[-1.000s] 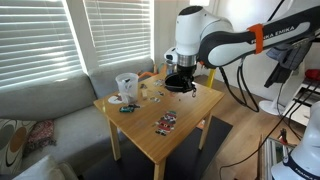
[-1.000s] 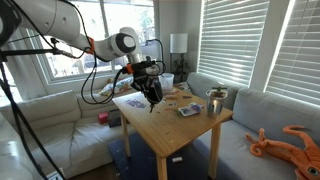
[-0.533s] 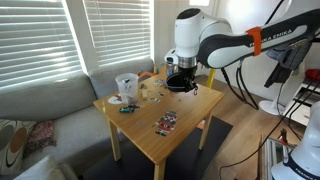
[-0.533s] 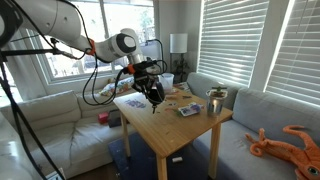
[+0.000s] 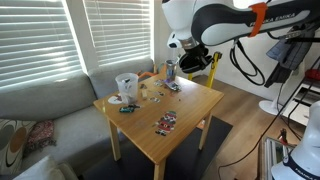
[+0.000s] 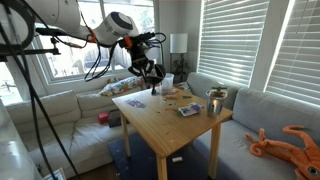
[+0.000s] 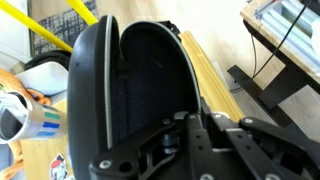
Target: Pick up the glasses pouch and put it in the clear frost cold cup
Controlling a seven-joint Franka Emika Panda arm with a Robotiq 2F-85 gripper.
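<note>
In an exterior view, the gripper (image 5: 189, 58) now hangs high in the upper right of the frame. It has lifted clear of the wooden table (image 5: 190, 105) where it sat a moment ago, jaws clamped on the black glasses pouch (image 5: 193, 65). The clear frost cold cup (image 5: 126, 86) stands left of centre on the table, well apart from the load. In an exterior view from another angle, the glasses pouch (image 6: 153, 77) dangles upper centre above the tabletop, with the cup (image 6: 215, 100) right of centre. In the wrist view, the glasses pouch (image 7: 140, 80) fills the frame, pinched at its lower edge. We judge the pick done; the carry to the cup and the drop remain.
</note>
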